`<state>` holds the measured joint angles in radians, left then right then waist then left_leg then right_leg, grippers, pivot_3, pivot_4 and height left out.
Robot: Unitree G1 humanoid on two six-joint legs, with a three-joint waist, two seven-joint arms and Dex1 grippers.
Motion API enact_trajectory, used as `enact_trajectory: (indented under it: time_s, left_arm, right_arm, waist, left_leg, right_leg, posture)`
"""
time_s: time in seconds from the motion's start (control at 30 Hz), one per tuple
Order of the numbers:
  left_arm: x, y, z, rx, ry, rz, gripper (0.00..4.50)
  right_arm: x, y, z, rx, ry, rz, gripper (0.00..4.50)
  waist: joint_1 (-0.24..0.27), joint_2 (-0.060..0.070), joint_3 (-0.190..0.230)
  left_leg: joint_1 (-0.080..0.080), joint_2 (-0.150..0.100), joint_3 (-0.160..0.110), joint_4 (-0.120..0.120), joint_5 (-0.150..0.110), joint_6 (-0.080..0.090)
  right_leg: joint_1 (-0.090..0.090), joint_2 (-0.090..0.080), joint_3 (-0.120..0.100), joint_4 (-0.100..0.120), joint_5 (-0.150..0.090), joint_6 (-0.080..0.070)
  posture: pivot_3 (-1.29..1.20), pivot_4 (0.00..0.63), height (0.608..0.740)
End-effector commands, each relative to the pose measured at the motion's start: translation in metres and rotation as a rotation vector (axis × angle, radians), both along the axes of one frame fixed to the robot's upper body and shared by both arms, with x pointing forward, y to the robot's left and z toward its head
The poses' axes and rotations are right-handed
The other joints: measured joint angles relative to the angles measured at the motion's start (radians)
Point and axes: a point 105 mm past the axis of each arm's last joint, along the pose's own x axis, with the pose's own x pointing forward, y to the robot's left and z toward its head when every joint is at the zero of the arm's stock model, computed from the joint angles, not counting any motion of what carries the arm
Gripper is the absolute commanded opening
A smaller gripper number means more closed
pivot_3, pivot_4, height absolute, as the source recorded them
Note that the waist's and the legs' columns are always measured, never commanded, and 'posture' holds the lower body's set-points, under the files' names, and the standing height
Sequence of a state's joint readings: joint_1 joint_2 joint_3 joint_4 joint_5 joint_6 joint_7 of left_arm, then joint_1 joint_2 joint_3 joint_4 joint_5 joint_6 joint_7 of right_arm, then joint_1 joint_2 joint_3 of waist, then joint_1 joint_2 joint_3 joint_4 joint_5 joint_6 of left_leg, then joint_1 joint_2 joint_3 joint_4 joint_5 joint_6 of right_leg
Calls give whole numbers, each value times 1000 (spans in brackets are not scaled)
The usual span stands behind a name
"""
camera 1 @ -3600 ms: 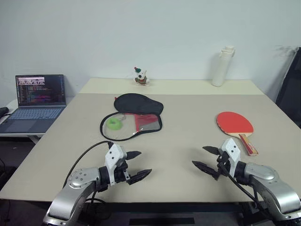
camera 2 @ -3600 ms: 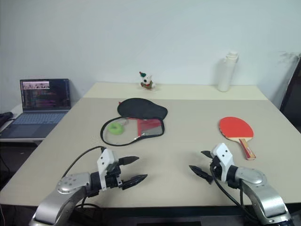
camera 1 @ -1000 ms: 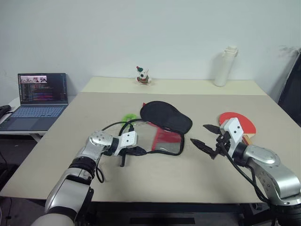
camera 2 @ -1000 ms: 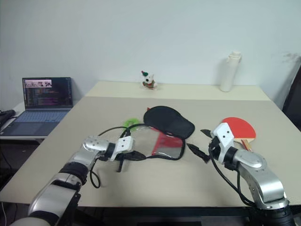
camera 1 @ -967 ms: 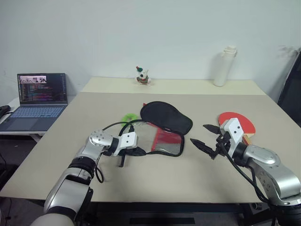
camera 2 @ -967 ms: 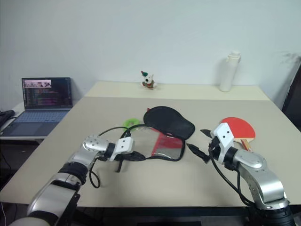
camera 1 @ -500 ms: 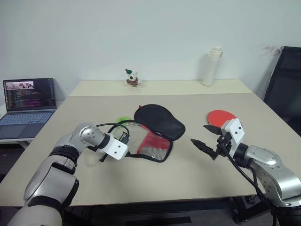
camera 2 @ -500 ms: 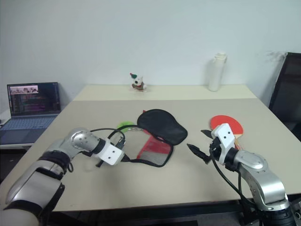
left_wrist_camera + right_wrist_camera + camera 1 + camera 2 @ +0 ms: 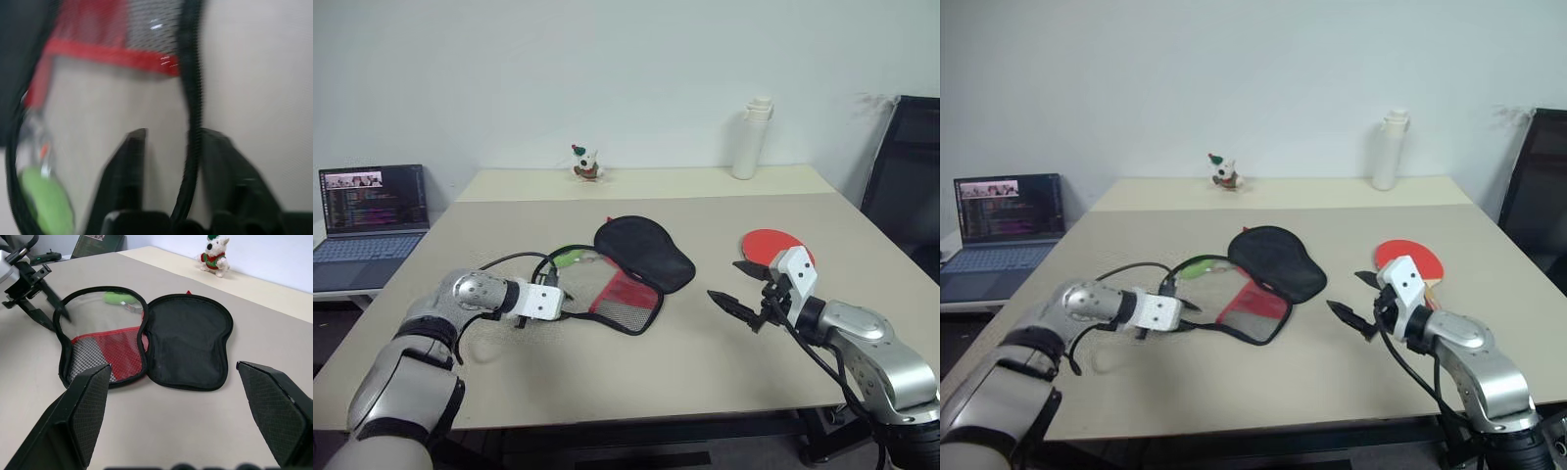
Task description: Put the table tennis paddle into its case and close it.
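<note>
1. Case (image 9: 631,266): soft zip pouch, being shown lying unzipped and spread flat near the table's (image 9: 705,362) middle. The black half is lying at about 1 o'clock of the red-and-mesh half. No logo or lettering can be read on it.

2. Left gripper (image 9: 560,293): being held at the case's rim, at about 9 o'clock of the pouch. In the left wrist view its fingers (image 9: 128,176) are standing parted, with the black zip edge running between them; whether that edge is being touched cannot be told.

3. Table tennis paddle (image 9: 773,247): red face up, being partly hidden behind the right gripper (image 9: 738,288), lying on the table at about 3 o'clock of the case and apart from it.

4. Right gripper: fingers spread wide, nothing being held, pointing toward the case.

5. Green ball (image 9: 116,297): being seen inside the clear half of the case.

6. Laptop (image 9: 370,213): open at 9 o'clock, screen text too small to be read.

7. White bottle (image 9: 750,137) and small toy figure (image 9: 581,163): standing at the far edge, at 12 to 1 o'clock.
</note>
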<state>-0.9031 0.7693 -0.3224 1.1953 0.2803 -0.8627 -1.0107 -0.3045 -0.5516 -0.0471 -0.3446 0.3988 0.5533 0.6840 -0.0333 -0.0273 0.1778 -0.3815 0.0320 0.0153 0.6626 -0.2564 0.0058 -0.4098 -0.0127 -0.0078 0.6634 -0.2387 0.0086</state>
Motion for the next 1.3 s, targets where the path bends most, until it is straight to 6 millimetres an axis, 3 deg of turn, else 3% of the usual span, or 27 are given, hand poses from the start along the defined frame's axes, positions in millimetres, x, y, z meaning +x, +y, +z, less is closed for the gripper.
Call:
enact_trajectory:
  time_s: [0.03,0.17,0.37,0.5,0.6,0.7,0.77,0.9,1.07,1.3]
  left_arm:
    - [-8,37,-12,1,66,177,3165]
    - [-4,56,-3,-129,15,336,4485]
    - [5,40,27,-720,107,474,4485]
    - [3,30,56,-1043,127,516,4485]
    - [-6,22,71,-1194,151,533,4485]
    - [-22,7,77,-1248,226,506,4485]
    - [-39,1,70,-1186,289,484,4485]
    - [-59,12,57,-1090,358,520,4485]
    - [-59,25,63,-1119,330,568,4485]
    - [-52,12,72,-1137,334,528,4485]
  right_arm:
    - [0,5,10,13,-27,28,4500]
    - [7,9,13,45,-4,36,4500]
    - [36,18,20,82,13,32,4500]
    - [49,29,22,91,2,41,4500]
    - [60,37,23,111,7,42,4500]
    - [75,43,20,111,15,24,4500]
    - [79,44,19,100,13,24,4500]
    - [80,46,19,94,14,46,4500]
    - [86,41,9,70,40,14,4500]
    - [120,36,-7,80,120,-149,4500]
  waist:
    - [0,0,0]
    - [-7,0,0]
    - [-6,0,0]
    - [7,0,0]
    - [10,0,0]
    - [7,0,0]
    - [5,0,0]
    - [4,0,1]
    - [7,0,1]
    - [5,0,1]
  left_leg:
    - [0,0,0,0,0,0]
    - [2,2,0,-1,0,0]
    - [0,14,2,-1,0,0]
    - [-12,14,1,0,0,-1]
    - [-19,13,-3,1,0,-1]
    - [-18,13,-5,1,-1,-2]
    - [-18,12,-5,0,-1,-2]
    - [-17,13,-6,0,-1,-2]
    - [-16,14,-6,0,-1,-2]
    - [-15,14,-4,0,-1,-2]
  right_leg:
    - [0,0,0,0,0,0]
    - [0,0,1,1,0,0]
    - [-2,7,-1,2,0,-2]
    - [-12,7,0,3,0,-7]
    - [-15,6,-1,2,2,-10]
    - [-15,4,0,1,2,-10]
    - [-15,3,0,1,2,-10]
    - [-15,3,0,1,2,-10]
    - [-14,5,-3,2,-1,-16]
    - [-13,7,-1,2,-1,-16]
  posture:
    - [0,150,740]
    - [0,150,740]
    - [0,150,740]
    - [0,150,740]
    - [0,150,740]
    - [0,150,740]
    - [0,150,740]
    - [0,150,740]
    - [0,150,740]
    - [0,150,740]
